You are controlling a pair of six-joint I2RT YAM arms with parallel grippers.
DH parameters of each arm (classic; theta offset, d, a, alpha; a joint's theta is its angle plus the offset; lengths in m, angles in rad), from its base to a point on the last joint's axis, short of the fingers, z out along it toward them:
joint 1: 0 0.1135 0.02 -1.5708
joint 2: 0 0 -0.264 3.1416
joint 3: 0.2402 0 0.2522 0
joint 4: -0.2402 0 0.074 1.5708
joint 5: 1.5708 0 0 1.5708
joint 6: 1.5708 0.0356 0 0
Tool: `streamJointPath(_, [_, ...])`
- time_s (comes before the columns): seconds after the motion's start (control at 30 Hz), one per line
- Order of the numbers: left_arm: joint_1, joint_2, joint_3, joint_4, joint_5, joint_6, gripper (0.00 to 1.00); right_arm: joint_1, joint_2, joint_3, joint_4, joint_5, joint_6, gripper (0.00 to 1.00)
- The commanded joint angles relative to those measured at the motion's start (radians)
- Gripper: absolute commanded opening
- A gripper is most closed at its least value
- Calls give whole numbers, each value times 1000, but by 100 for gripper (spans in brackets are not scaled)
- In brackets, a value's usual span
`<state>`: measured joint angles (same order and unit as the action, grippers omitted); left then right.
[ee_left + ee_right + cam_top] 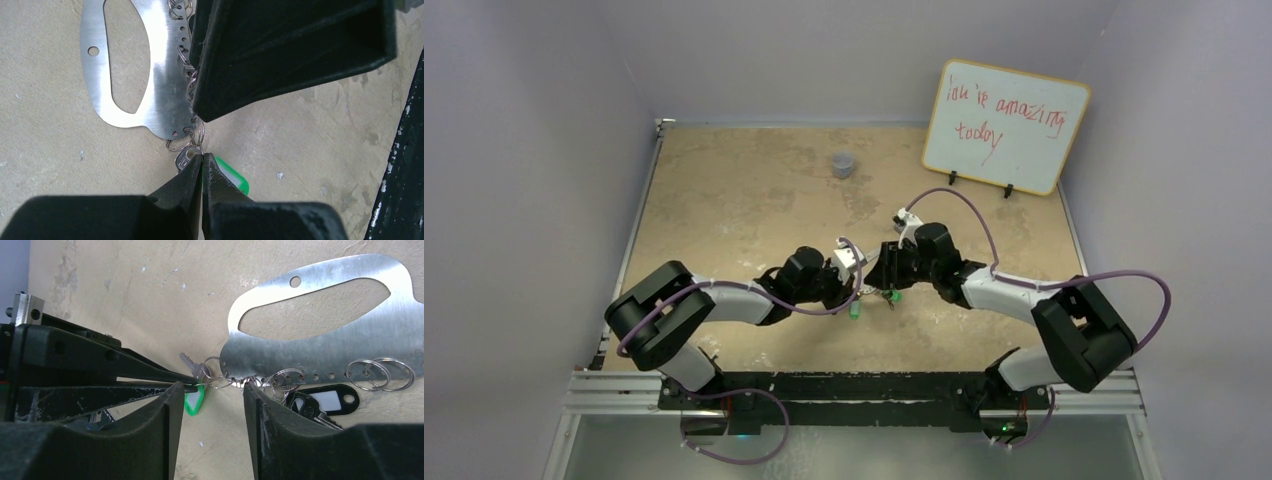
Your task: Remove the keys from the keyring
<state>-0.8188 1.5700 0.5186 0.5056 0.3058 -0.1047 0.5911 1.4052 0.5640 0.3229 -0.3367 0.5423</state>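
On the desk (pixel 724 200), seen from above, left jaws and right jaws meet over the keys (pixel 856 311), green heads showing between them. From the left wrist, the left jaws are pressed together, pinching a thin split ring, just below the holed corner of the keyring (pixel 167 95). From the right wrist, the right jaws stand spread astride the split rings (pixel 280 377), gripping nothing. Sound practice, likely: clamp the keyring first, then work the key's ring along its split rather than tug.
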Motion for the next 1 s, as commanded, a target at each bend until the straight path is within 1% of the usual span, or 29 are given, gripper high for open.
streamJointPath(0.0, [-1,-41,-8,26,-5,-21,0,15,19,-7,51,-29,4,48])
streamJointPath(0.1, [0,-39,-6,23,-5,-24,0,29,23,-7,60,-32,15,44])
streamJointPath(0.27, [0,-43,-5,10,-7,-24,0,32,28,-11,47,-27,15,41])
streamJointPath(0.37, [-1,-44,-8,4,-14,-24,0,32,9,-3,9,-1,-27,41])
streamJointPath(0.43, [-1,-42,-8,1,-22,-27,0,32,-16,12,-18,19,-73,42])
streamJointPath(0.5, [0,-44,-12,-5,-35,-28,0,32,-44,25,-34,26,-128,48])
streamJointPath(0.67, [1,-65,-27,-13,-75,-26,0,32,-119,61,-38,11,-208,74])
streamJointPath(0.73, [4,-73,-42,-1,-90,-26,0,32,-153,77,-28,30,-224,78])
streamJointPath(0.83, [12,-80,-56,9,-93,-28,0,32,-225,87,11,80,-251,79])
streamJointPath(0.87, [16,-82,-61,12,-91,-27,0,30,-264,75,54,90,-265,80])
streamJointPath(0.93, [20,-86,-66,15,-92,-25,0,30,-349,41,130,114,-352,81])
streamJointPath(0.97, [28,-94,-72,17,-88,-19,0,30,-461,-2,193,155,-410,84])
